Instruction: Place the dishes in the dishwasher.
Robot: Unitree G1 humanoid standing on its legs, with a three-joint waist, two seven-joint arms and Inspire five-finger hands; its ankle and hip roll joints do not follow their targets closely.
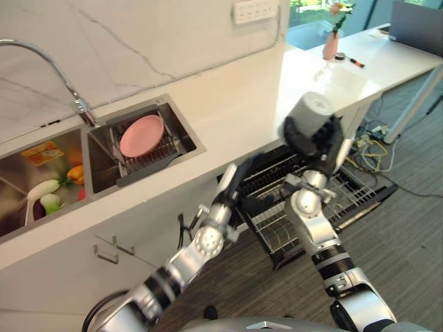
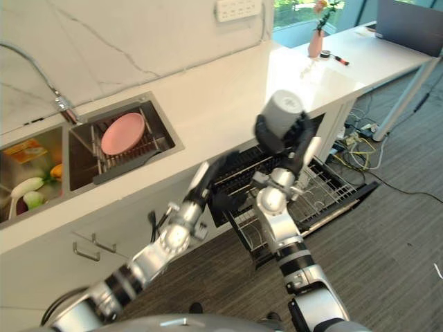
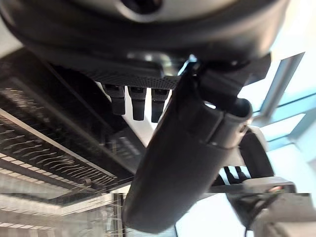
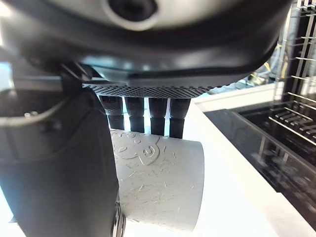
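Cup held up over the dishwasher rack

The left hand (image 1: 234, 181), fingers loose, moves over the wire rack (image 1: 346, 194). The right hand (image 1: 315, 142) wraps a grey cup (image 1: 311, 114) with scratchy marks I cannot read, above the rack. Farther off, a pink plate (image 1: 142, 134) leans in the sink (image 1: 185, 131).

A pale grey cup (image 1: 315, 111) with faint scratchy markings sits in the dark right hand (image 1: 320, 142). There's a pink plate (image 1: 141, 135) in the steel sink (image 1: 181, 131), white marble-veined wall (image 1: 138, 41), black dishwasher rack (image 1: 346, 190).
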